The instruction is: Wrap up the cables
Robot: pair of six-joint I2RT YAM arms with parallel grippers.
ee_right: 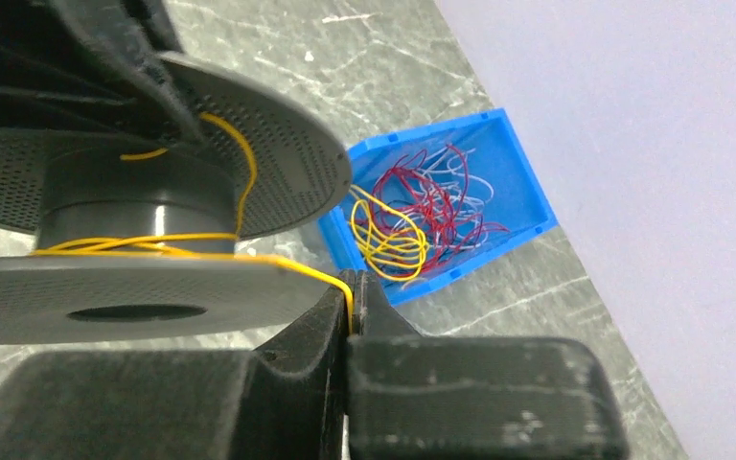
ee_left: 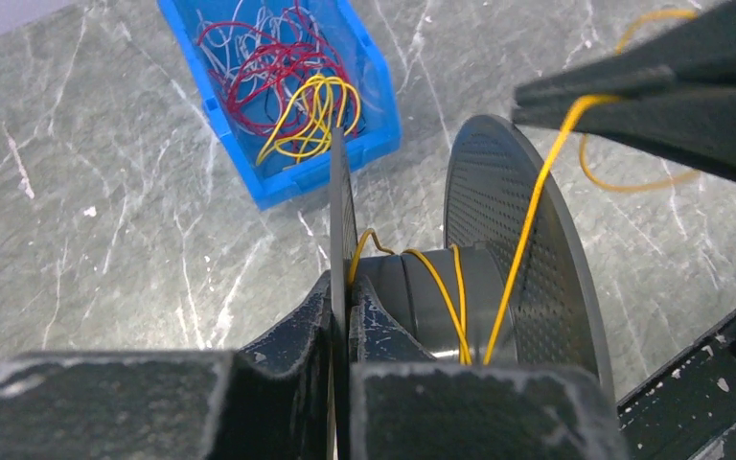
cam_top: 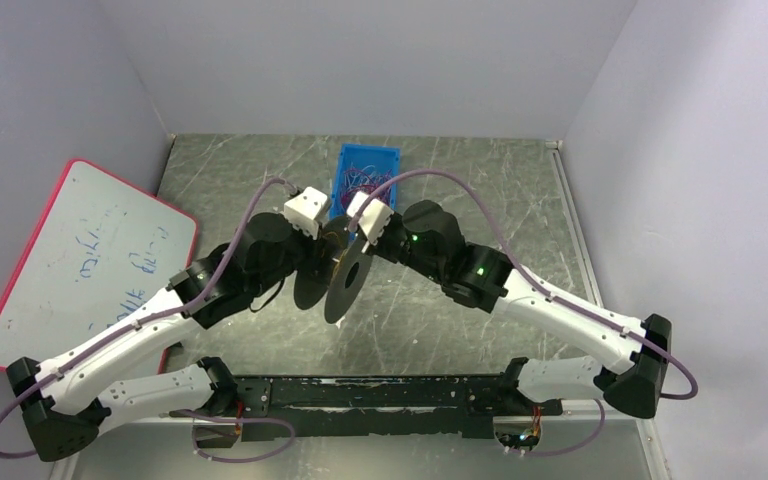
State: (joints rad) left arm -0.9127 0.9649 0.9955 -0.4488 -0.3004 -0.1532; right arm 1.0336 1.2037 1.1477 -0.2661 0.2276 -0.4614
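A grey spool (cam_top: 335, 280) with two perforated flanges hangs above the table's middle. My left gripper (ee_left: 345, 287) is shut on the edge of one flange (ee_left: 337, 192). A yellow cable (ee_left: 537, 192) runs a few turns around the hub (ee_left: 441, 297) and up to my right gripper (ee_left: 527, 101). In the right wrist view my right gripper (ee_right: 353, 283) is shut on this yellow cable (ee_right: 287, 264), just beside the lower flange. More cables (ee_right: 422, 216), red, yellow and white, lie tangled in a blue bin (ee_right: 527, 182).
The blue bin (cam_top: 343, 160) stands at the back centre of the grey marbled table. A pink-edged whiteboard (cam_top: 90, 260) leans at the left. A black rail (cam_top: 380, 400) runs along the near edge between the arm bases. Lilac walls close in the sides.
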